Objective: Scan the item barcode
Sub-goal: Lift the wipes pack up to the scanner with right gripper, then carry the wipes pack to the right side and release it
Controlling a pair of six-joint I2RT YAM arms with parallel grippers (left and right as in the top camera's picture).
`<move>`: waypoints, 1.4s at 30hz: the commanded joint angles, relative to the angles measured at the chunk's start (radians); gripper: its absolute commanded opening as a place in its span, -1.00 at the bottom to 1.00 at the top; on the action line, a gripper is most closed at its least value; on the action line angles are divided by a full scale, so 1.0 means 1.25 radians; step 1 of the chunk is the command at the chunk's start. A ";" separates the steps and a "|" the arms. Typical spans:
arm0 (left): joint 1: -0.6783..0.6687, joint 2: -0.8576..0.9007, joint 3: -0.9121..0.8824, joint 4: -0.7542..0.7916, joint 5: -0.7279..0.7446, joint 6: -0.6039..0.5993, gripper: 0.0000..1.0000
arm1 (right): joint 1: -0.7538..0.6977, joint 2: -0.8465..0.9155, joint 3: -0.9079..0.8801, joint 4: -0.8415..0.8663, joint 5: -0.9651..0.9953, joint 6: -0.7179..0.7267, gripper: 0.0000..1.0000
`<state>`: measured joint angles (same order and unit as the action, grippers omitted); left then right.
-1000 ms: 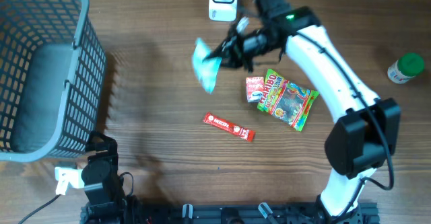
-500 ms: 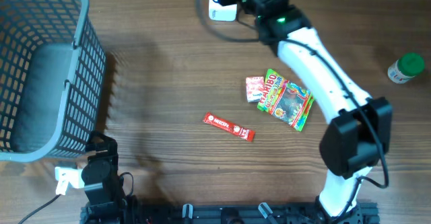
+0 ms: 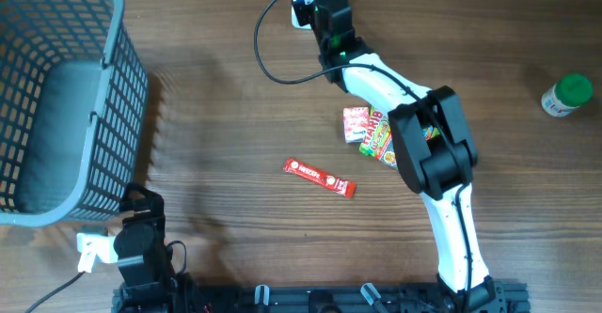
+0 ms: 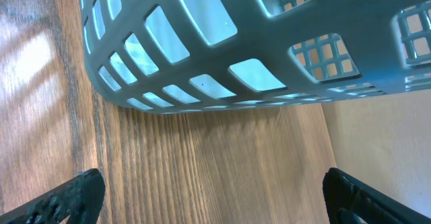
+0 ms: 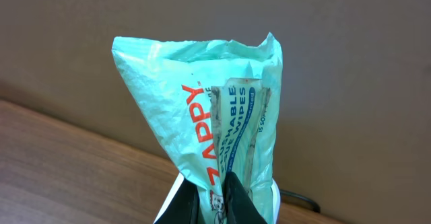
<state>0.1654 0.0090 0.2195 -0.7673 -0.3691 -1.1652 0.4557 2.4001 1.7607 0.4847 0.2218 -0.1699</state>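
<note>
Wipes pack: a mint-green soft pack [image 5: 217, 140] with "ZAPPY" in red, standing on end and held at the white scanner [image 3: 301, 17]. The overhead view hides it behind the wrist.
Right gripper: [image 5: 210, 198] jaws closed on the pack's lower edge, with 2 dark fingers [image 5: 237, 198] pinching it from either side.
Right arm: [image 3: 428, 153] stretched out to the scanner.
Cable: black [image 3: 259, 45], looping out left of the scanner and back toward the arm.
Gummy bag: [image 3: 376, 139] nearer the robot than the scanner and to its right, partly under the arm. A small red-and-white packet [image 3: 355, 123] lies against its left side.
Red bar: [image 3: 320, 177] further toward the robot from the scanner, lying alone.
Bottle: green-capped [image 3: 567, 95], well to the scanner's right.
Basket: grey mesh [image 3: 132, 78], well to the scanner's left.
Left gripper: [image 4: 214, 204] jaws spread wide and holding nothing, low beside the basket's wall — far from the scanner, on the robot's side.
</note>
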 commanded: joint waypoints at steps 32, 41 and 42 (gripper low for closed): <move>-0.001 -0.003 -0.004 -0.001 -0.016 -0.002 1.00 | -0.537 -0.142 -0.049 -0.833 0.324 0.223 -0.82; -0.001 -0.003 -0.004 -0.001 -0.016 -0.002 1.00 | -0.471 -0.299 0.016 -0.949 0.161 0.240 0.99; -0.001 -0.003 -0.004 -0.001 -0.016 -0.002 1.00 | -0.429 -0.334 0.016 -0.977 0.110 0.240 0.99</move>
<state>0.1654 0.0090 0.2195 -0.7677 -0.3695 -1.1652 -0.2211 2.1532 1.7290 -0.6956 0.5514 0.1276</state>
